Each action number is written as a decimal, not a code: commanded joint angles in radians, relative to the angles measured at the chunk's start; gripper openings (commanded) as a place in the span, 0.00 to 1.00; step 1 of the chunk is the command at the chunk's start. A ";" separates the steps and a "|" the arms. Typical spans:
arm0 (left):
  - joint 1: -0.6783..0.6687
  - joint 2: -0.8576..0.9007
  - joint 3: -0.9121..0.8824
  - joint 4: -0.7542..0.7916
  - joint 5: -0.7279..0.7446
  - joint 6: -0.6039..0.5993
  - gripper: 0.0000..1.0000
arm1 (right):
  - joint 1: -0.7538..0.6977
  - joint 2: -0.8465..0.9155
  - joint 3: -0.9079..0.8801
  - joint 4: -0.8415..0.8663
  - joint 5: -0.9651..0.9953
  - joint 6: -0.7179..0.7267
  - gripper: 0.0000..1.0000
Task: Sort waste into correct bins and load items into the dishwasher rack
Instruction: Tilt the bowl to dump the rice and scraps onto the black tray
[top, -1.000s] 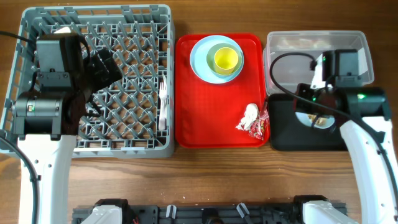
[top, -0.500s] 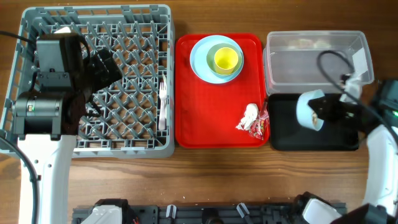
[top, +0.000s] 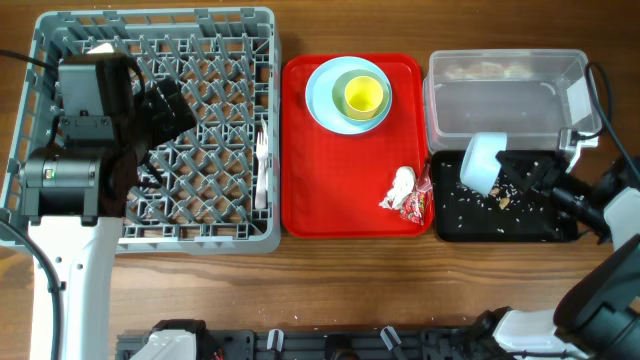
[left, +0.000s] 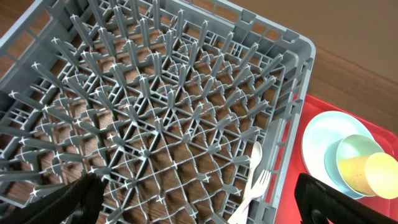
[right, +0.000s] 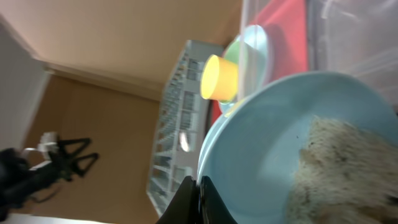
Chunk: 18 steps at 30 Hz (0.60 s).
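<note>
Tipping the bowl (top: 482, 163) over the black tray (top: 445, 232)
Overhead: the pale blue bowl lies on its side above the black tray, with crumbs (top: 500, 203) scattered inside the tray. Left wrist: the left fingers (left: 68, 199) are spread above the rack (left: 292, 93). Right wrist: the right fingers (right: 198, 196) pinch the bowl's rim; rice clings inside, so a steeper tilt seems needed.

The pale blue bowl (right: 267, 155) fills the lower right, tipped on edge, with whitish rice-like crumbs (right: 339, 168) clinging inside it. The right hand (right: 200, 200) clamps its rim at the bottom edge, two dark fingers (right: 191, 204) showing. Beyond, the yellow-green cup (right: 219, 78) sits on the plate (right: 256, 38) on the red tray (right: 289, 25), beside the grey rack (right: 174, 124). The clear tub (right: 348, 37) crosses the upper right.
</note>
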 joint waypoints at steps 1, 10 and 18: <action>0.006 -0.003 0.006 0.002 -0.013 0.002 1.00 | -0.039 0.045 -0.003 -0.019 -0.135 -0.032 0.04; 0.006 -0.003 0.006 0.002 -0.013 0.002 1.00 | -0.280 0.045 -0.007 -0.192 -0.161 -0.086 0.04; 0.006 -0.003 0.006 0.002 -0.013 0.002 1.00 | -0.347 0.045 -0.013 -0.262 -0.185 -0.118 0.04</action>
